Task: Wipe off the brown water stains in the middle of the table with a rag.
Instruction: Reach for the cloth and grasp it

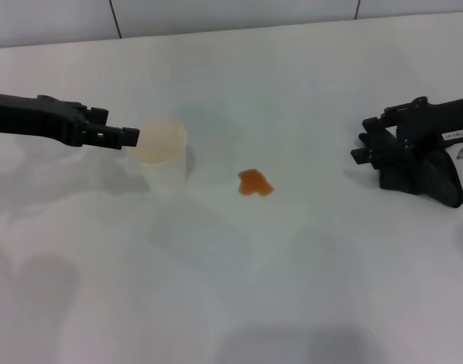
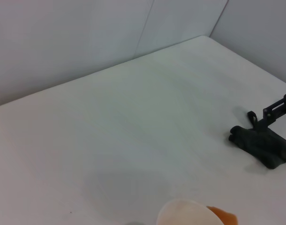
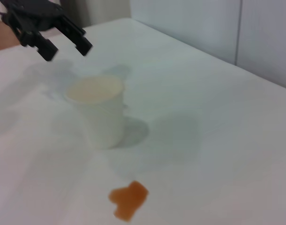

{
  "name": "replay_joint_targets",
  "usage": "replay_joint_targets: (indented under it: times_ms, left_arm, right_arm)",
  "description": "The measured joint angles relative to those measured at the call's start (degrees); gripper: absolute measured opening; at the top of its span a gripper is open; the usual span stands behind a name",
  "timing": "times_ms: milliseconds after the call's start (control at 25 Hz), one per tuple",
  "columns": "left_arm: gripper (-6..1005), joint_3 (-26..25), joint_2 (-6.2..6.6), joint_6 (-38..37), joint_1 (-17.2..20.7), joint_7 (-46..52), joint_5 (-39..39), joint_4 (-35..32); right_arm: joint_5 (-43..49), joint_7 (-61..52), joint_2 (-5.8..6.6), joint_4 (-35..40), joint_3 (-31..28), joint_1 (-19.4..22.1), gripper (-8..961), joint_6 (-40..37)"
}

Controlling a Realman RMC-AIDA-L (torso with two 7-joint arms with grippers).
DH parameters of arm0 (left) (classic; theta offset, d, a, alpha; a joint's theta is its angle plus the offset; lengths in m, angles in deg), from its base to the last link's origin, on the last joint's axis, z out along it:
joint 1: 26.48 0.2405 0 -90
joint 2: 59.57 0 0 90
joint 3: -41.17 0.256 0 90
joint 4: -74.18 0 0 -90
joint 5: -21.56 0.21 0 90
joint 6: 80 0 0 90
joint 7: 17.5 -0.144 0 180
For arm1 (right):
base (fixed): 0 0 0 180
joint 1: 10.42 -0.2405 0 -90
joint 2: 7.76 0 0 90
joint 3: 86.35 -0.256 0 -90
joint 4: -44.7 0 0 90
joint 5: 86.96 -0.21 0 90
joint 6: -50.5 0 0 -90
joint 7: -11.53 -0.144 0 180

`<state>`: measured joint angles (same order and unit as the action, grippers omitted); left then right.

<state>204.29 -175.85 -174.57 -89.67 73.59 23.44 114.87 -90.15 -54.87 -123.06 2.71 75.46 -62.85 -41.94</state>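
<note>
The brown water stains [image 1: 255,183] form one small orange blotch on the white table [image 1: 292,83], and show again in the right wrist view [image 3: 128,199]. To the stain's left stands a pale cup [image 1: 161,152]. My left gripper [image 1: 129,136] hovers at the cup's left rim; in the right wrist view it [image 3: 68,50] is open and holds nothing. At the right edge my right gripper [image 1: 361,139] points left with its fingers apart. The dark rag [image 1: 436,178] lies bunched on the table just under and behind it, and shows in the left wrist view too [image 2: 262,145].
A grey wall [image 1: 216,15] runs along the table's far edge. Bare white tabletop stretches between the stain and the right gripper, and across the near side. The cup [image 3: 98,110] stands close to the stain.
</note>
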Motion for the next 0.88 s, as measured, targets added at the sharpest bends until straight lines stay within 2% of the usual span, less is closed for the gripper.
replay_joint_targets:
  times_ms: [600,880]
  left_arm:
    - [889,0.0,-0.01,-0.1,-1.0,0.3,0.1,0.1]
    - [890,0.0,0.00,-0.1,-1.4,0.4,0.1,0.4]
  right_arm:
    - [0.7,1.3,0.38,-6.3,0.1,2.1,655,2.0]
    - [5.6,0.0,0.12,-6.8,0.1,2.1,654,5.1]
